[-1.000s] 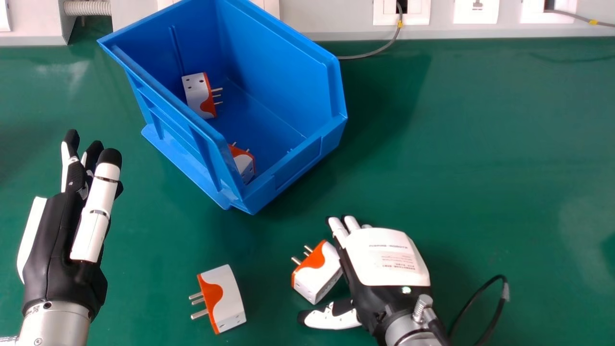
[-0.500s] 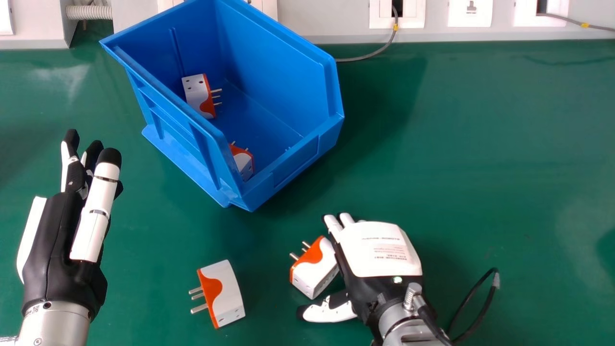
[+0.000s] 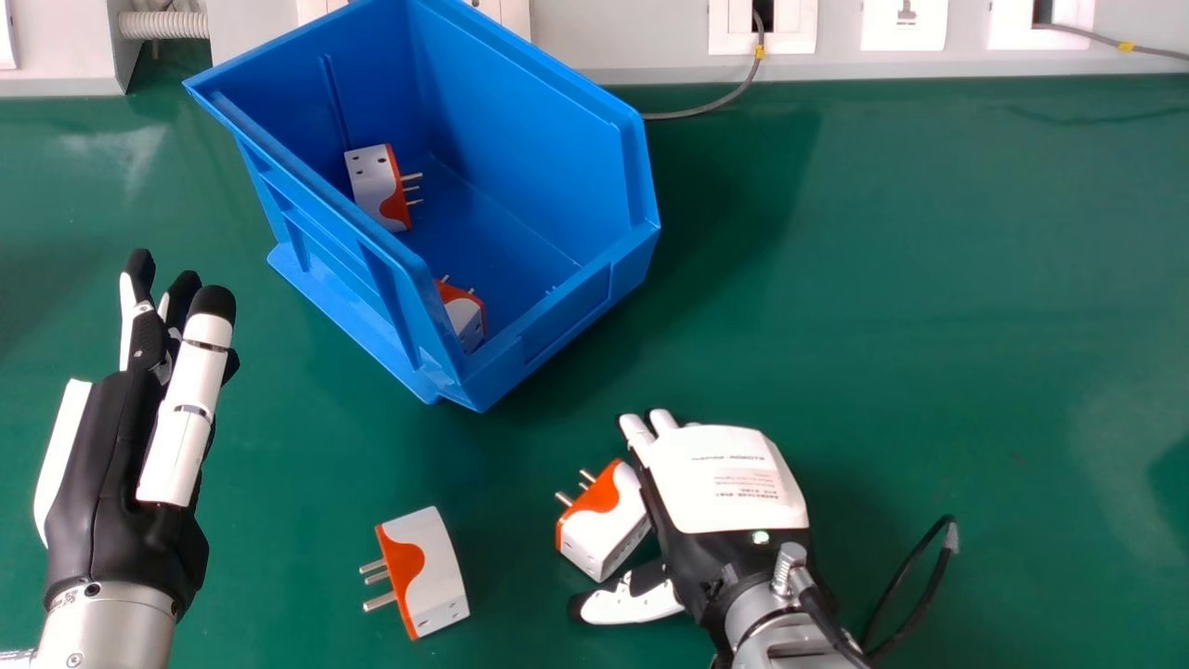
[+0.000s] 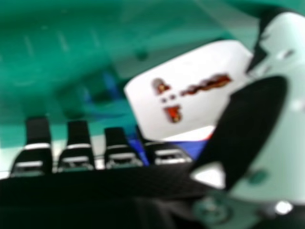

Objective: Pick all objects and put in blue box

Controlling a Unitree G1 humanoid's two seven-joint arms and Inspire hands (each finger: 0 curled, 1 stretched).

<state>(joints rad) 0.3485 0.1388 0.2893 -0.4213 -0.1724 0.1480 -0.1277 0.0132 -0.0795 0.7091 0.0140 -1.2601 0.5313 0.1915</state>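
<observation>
Green bench [image 3: 929,325] is carrying a plug adapter [image 3: 608,532], prongs [image 3: 565,500] pointing left and away, long axis crosswise; the right robot hand [image 3: 729,483] is sitting unclenched beside it, another adapter [image 3: 438,567] lying left, blue box [image 3: 557,318] standing beyond, left robot hand [image 3: 111,465] hovering leftmost.

Box [image 3: 520,121] solid blue; bench [image 3: 929,279] plain dk green. Plugs [image 3: 437,567] wht w/ curvy-edged orange patch, holes dk, pins [image 3: 376,578] silvery. Left hand [image 3: 111,465] & right hand [image 3: 729,474] both blk & wht, fingertips blk; forearms [image 3: 107,623] silver. Sockets [image 3: 903,23] wht; cable [image 3: 687,114] grey w/ yellow band. Right hand view: plug face [image 4: 183,71] wht w/ reddish & dk spots.
</observation>
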